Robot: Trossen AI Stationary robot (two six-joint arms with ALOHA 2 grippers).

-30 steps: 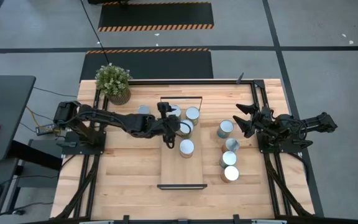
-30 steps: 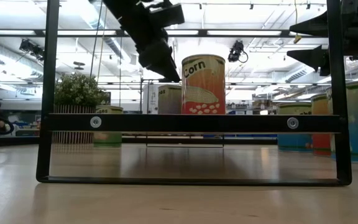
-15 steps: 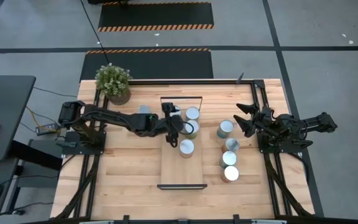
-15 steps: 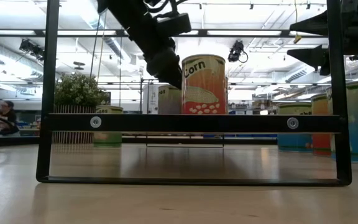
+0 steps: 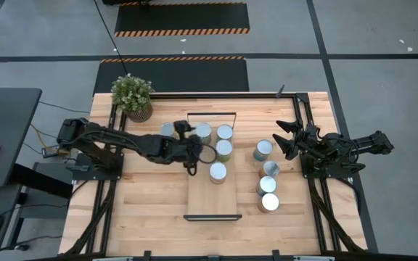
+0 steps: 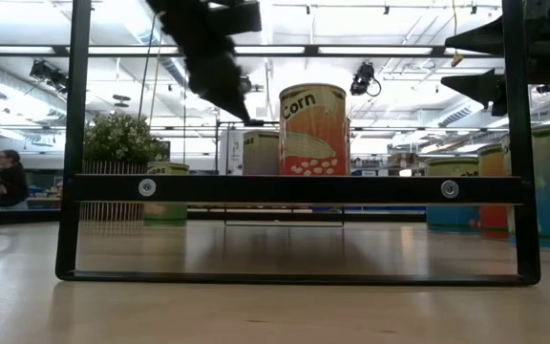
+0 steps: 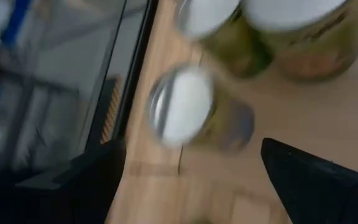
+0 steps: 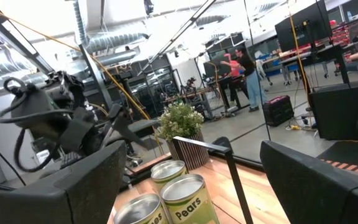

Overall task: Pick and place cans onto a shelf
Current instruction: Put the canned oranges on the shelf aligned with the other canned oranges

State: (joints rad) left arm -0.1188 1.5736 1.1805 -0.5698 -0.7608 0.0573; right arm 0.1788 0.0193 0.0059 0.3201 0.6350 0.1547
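Note:
My left gripper (image 5: 190,150) is open and empty, raised by the left edge of the shelf (image 5: 212,199), a light-wood board with dark end frames. Three cans (image 5: 203,131) (image 5: 225,131) (image 5: 223,148) stand upright close together on the shelf's far half, and a corn can (image 5: 218,172) (image 6: 313,129) stands nearer. In the left wrist view the open fingers (image 7: 191,180) frame a blurred silver-topped can (image 7: 182,112). One can (image 5: 167,129) stands on the table left of the shelf. My right gripper (image 5: 283,140) waits open, right of several cans (image 5: 263,150) on the table.
A potted green plant (image 5: 133,96) stands at the table's far left corner. Several cans (image 5: 269,202) stand in a row on the table right of the shelf. The shelf's near half is bare wood. People show in the room beyond the table.
My left gripper first went a little toward the table's right edge, close to the cans on the shelf, then drew back toward the left edge. It stays raised. The cans stand upright as before.

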